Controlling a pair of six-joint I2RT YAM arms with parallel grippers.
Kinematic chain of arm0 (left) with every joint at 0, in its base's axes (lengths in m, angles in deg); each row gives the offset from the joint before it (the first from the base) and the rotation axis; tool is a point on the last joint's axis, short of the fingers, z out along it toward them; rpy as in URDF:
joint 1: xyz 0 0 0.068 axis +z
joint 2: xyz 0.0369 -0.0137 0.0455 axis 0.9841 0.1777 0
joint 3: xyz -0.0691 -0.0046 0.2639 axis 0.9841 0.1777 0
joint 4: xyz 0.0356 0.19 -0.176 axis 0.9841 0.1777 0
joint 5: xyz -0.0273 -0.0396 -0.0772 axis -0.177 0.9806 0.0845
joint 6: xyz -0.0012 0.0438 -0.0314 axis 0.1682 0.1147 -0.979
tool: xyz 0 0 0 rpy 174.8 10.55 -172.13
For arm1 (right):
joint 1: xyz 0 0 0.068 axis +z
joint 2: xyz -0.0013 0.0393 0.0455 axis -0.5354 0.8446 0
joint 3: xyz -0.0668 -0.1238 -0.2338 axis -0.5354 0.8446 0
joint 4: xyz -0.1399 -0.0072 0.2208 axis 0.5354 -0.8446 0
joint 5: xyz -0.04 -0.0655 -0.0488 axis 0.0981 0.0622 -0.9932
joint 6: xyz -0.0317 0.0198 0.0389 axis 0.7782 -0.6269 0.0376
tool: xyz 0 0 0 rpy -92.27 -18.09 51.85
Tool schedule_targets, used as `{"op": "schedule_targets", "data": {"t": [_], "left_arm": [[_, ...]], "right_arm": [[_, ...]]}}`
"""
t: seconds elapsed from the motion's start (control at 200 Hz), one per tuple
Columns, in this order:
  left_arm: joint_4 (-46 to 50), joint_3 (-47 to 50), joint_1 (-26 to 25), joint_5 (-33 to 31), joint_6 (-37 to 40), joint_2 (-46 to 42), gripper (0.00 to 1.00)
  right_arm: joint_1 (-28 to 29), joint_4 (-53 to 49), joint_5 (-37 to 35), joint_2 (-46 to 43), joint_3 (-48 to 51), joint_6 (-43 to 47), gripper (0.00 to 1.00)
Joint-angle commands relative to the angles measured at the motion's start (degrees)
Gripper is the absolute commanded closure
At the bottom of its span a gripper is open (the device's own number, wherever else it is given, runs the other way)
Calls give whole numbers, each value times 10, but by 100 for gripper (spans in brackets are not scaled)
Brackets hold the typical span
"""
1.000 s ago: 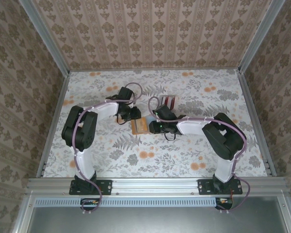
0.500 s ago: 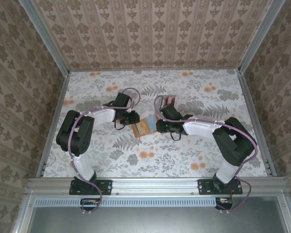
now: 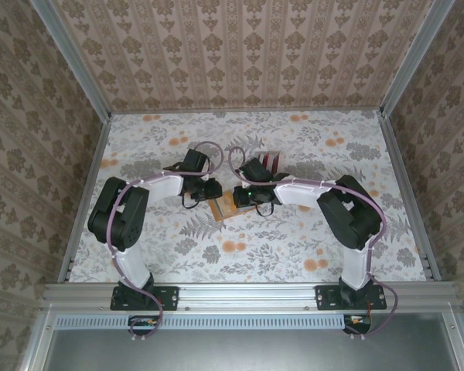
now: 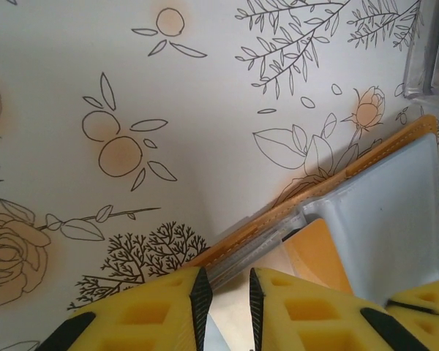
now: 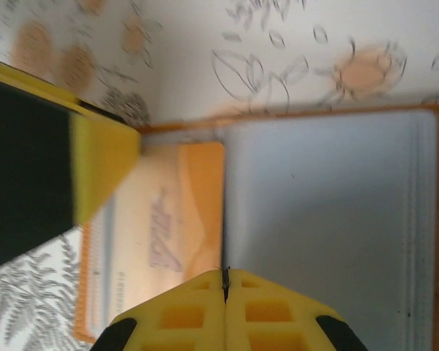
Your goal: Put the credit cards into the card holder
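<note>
Closing just now, right end effector point(image 5: 225, 276) sits fingers-together on the open holder point(image 3: 224, 207); left end effector point(image 4: 225, 281) straddles its edge. Cards point(image 3: 272, 161) at 1 o'clock still need loading.

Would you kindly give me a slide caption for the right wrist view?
The right pincer shut over the open card holder, an orange card beside its grey pocket.

Left gripper point(image 3: 210, 191) and right gripper point(image 3: 239, 198) crowd the card holder point(image 3: 225, 209) from 2 sides. Cards point(image 3: 271, 161) just behind right gripper. Table point(image 3: 178, 247) in front lies open. Walls point(image 3: 240, 54) on 3 sides.
</note>
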Motion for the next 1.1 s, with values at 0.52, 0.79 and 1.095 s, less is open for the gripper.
{"op": "schedule_targets", "data": {"t": [0.52, 0.79, 1.095], "left_arm": [[46, 16, -11, -9, -18, 7, 74], [54, 55, 1, -27, -15, -17, 75], [36, 81, 40, -30, -13, -27, 75]], "right_arm": [[32, -4, 80, 47, -50, 8, 95], [12, -36, 75, -36, -4, 17, 94], [65, -87, 143, -61, 52, 38, 92]]}}
